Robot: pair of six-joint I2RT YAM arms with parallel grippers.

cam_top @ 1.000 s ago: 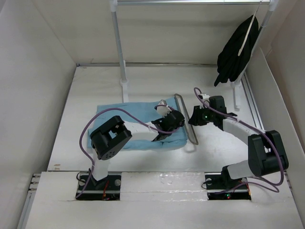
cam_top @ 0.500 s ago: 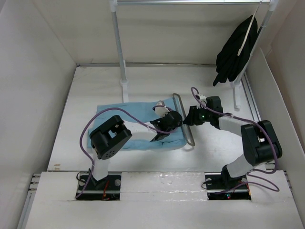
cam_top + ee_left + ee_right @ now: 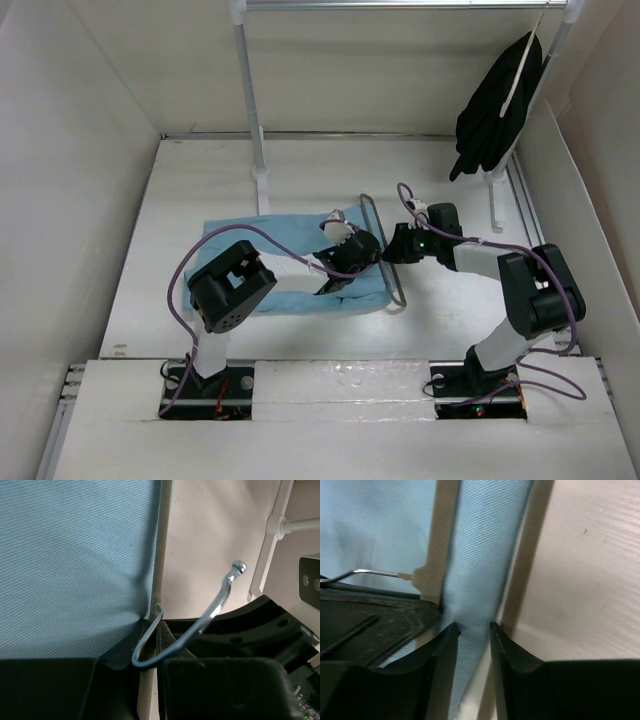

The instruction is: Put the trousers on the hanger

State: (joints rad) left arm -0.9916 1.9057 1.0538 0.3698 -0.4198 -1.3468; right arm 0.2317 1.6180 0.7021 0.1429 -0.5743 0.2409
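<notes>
- The left gripper [image 3: 150, 650] is clenched on the thin grey wire-hook hanger [image 3: 214, 607], right by its hook.
- A strip of the soft light blue trousers [image 3: 485, 555] sits between the nearly closed jaws of the right gripper [image 3: 474, 630] (pinched or not, I cannot tell).
- Get a firm pinch, then pull the cloth through slowly so it does not bunch.

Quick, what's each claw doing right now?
Left claw: closed on the hanger.
Right claw: nearly closed around a strip of the trousers; whether it grips cannot be told.
</notes>
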